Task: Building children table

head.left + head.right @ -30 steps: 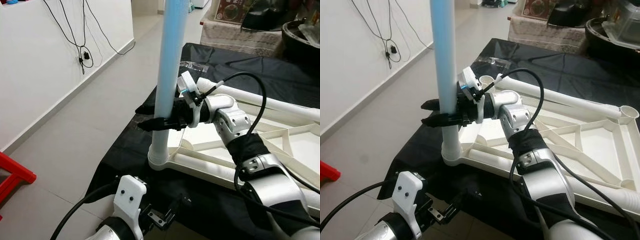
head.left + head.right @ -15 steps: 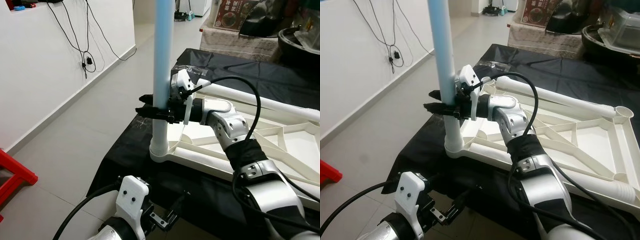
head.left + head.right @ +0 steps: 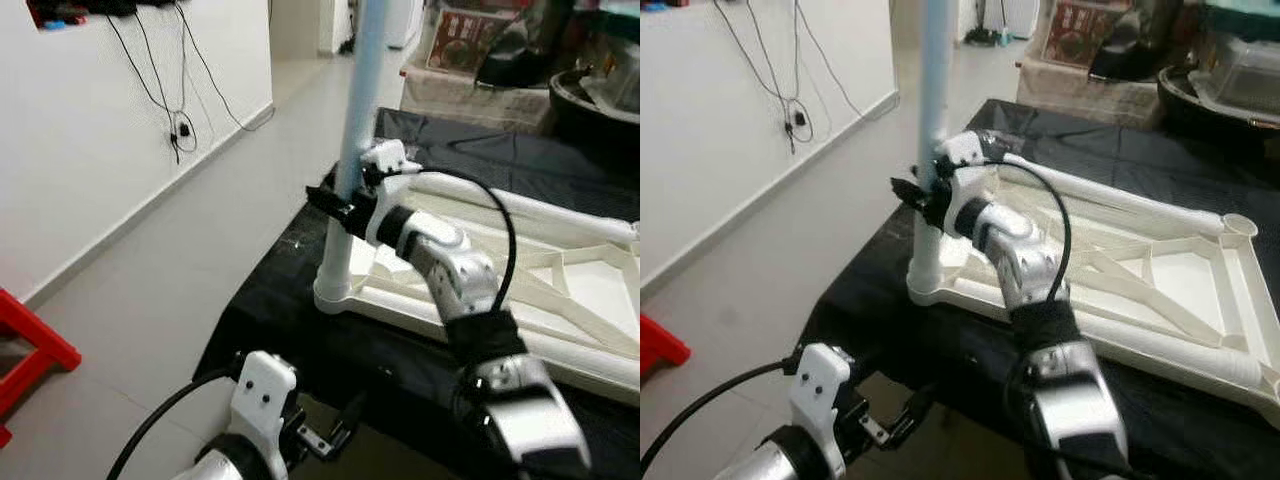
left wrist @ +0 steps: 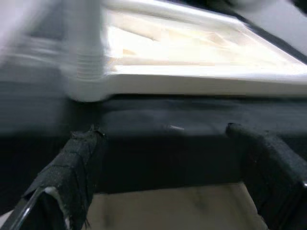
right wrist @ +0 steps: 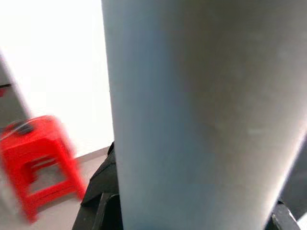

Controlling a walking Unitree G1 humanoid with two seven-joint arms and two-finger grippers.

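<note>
One pale blue plastic tube leg stands upright in the near corner socket of the white plastic tabletop frame – right gripper clamps it; left gripper spread, low before the black cloth's edge

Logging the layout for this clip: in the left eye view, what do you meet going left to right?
Red stool → wall cables → left gripper → light blue table leg → right gripper → white tabletop frame.
</note>
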